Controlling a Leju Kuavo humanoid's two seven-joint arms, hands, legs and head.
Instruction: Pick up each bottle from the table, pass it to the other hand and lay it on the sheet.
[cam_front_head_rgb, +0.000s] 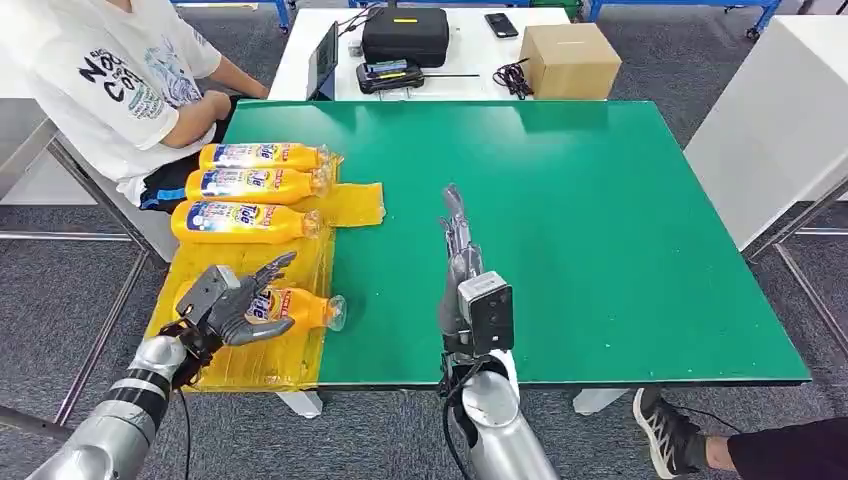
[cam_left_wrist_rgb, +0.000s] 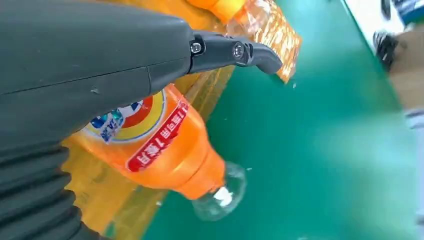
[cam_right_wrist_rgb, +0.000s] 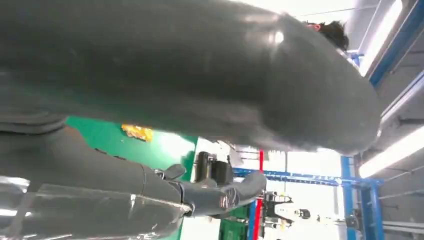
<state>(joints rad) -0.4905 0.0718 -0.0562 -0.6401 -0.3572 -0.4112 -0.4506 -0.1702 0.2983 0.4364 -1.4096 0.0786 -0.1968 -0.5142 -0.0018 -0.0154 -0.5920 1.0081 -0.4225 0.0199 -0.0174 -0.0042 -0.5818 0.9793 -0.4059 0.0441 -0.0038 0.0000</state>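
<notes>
Three orange detergent bottles (cam_front_head_rgb: 250, 190) lie side by side on the far part of the yellow sheet (cam_front_head_rgb: 260, 365) at the table's left edge. A fourth orange bottle (cam_front_head_rgb: 300, 308) (cam_left_wrist_rgb: 160, 150) lies on the sheet's near part, its clear cap pointing toward the green table (cam_front_head_rgb: 600, 220). My left hand (cam_front_head_rgb: 235, 300) (cam_left_wrist_rgb: 100, 65) hovers just over this bottle with fingers spread, not gripping it. My right hand (cam_front_head_rgb: 458, 245) (cam_right_wrist_rgb: 200, 75) stretches flat over the middle of the green table, fingers straight, holding nothing.
A person in a white shirt (cam_front_head_rgb: 110, 80) sits at the far left beside the sheet. Behind the green table stands a white table with a black case (cam_front_head_rgb: 405, 35) and a cardboard box (cam_front_head_rgb: 570, 60). A person's shoe (cam_front_head_rgb: 665, 430) is at the near right.
</notes>
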